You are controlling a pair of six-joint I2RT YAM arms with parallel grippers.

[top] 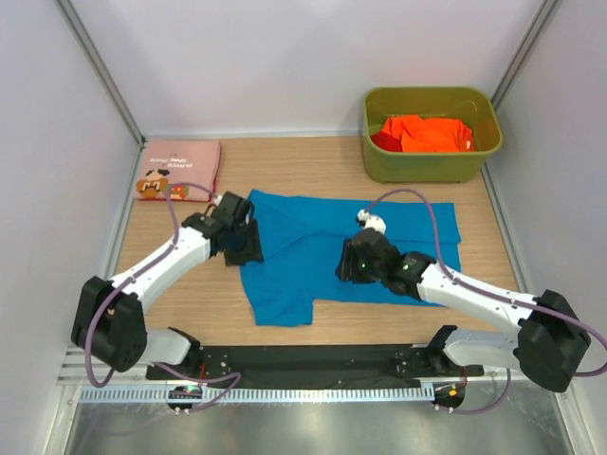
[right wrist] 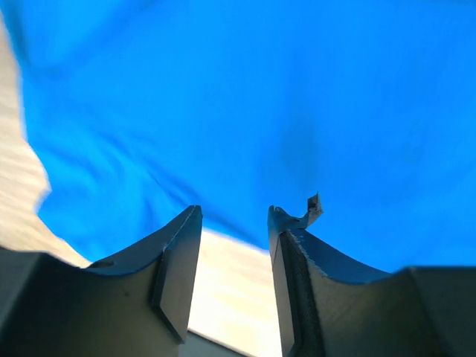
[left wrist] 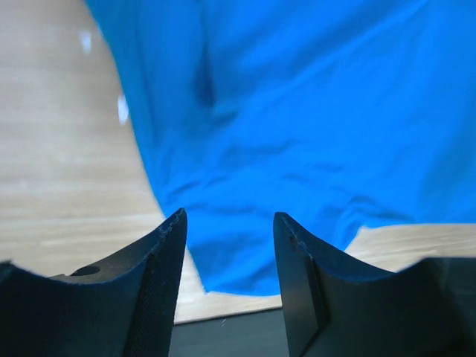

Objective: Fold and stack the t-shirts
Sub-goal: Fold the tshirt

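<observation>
A bright blue t-shirt lies spread on the wooden table, partly folded. It fills the left wrist view and the right wrist view. My left gripper is open and empty over the shirt's left edge; it also shows in the left wrist view. My right gripper is open and empty above the shirt's near edge; it also shows in the right wrist view. A folded pink t-shirt with brown print lies at the back left. Orange and red shirts lie in the bin.
An olive-green plastic bin stands at the back right. White walls enclose the table on three sides. A black base rail runs along the near edge.
</observation>
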